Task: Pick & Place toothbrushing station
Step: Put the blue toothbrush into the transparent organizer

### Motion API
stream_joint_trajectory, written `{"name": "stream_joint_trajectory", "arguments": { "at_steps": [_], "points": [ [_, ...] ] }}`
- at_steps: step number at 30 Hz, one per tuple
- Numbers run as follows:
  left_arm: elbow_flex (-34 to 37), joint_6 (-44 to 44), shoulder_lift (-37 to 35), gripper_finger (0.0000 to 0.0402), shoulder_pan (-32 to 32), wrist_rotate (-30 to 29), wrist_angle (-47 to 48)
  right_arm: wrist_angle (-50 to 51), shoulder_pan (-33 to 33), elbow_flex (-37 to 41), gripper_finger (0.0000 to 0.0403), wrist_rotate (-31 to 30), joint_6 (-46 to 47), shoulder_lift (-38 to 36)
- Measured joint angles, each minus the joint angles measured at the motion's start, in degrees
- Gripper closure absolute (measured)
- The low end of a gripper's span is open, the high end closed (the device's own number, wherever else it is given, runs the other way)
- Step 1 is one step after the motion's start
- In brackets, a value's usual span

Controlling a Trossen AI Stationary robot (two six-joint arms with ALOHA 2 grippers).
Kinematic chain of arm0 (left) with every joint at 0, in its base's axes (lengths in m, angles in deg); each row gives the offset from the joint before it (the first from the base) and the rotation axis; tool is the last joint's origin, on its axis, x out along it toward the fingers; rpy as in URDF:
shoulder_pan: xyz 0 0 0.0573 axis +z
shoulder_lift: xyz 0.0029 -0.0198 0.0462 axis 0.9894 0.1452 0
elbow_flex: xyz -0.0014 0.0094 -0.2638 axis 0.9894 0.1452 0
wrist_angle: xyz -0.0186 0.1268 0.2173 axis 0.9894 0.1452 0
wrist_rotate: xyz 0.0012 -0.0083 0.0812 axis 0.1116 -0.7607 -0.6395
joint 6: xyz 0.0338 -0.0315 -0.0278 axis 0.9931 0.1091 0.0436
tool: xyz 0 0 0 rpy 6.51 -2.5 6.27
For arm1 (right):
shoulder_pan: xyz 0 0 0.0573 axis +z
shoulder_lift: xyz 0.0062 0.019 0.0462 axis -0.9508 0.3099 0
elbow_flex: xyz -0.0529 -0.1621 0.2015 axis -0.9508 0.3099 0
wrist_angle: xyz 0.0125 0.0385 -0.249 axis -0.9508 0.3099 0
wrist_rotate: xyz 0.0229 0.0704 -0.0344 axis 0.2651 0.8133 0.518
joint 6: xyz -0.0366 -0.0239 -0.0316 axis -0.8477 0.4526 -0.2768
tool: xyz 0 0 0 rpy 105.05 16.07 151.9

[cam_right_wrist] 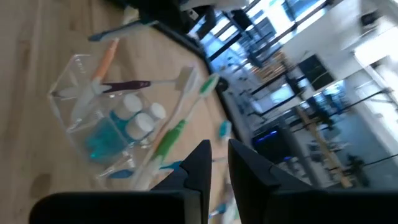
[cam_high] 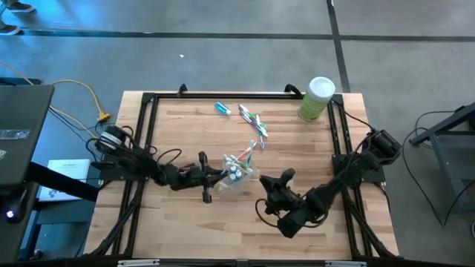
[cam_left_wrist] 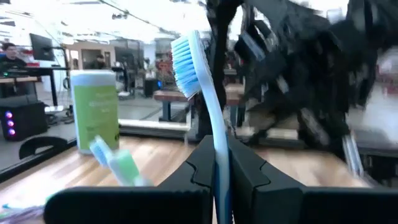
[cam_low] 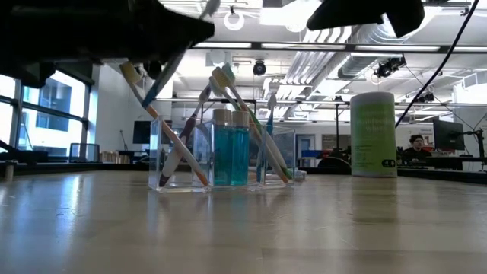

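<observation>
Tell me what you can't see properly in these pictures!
- Left gripper: left wrist view shows it shut on a blue toothbrush; the handle's lower end is hidden between the fingers.
- Right gripper: empty-looking; the right wrist view cuts off its base.
- Loose toothbrushes: high view, too small to count.

text: none legible | canister [cam_low: 373, 135] label: print too small to read | signs: none
</observation>
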Motion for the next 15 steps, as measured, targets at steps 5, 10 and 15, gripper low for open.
{"name": "stream_joint_trajectory", "arguments": {
  "at_steps": [5, 10, 15],
  "points": [
    [-1.68, 0.2, 2.4, 0.0388, 1.24, 1.27, -0.05, -0.4, -1.68, -0.02, 0.0357, 3.34, 0.61, 0.0],
    [-2.8, 2.84, 1.21, 0.0388, 1.81, 4.24, -0.16, -0.54, -2.33, 0.0, 0.0357, 5.71, 0.67, 0.0],
    [-3.12, 4.65, 1.11, 0.0388, 2.54, 4.24, -0.15, -0.37, -2.31, 0.0, 0.0357, 5.7, 0.83, 0.0]
  ]
}}
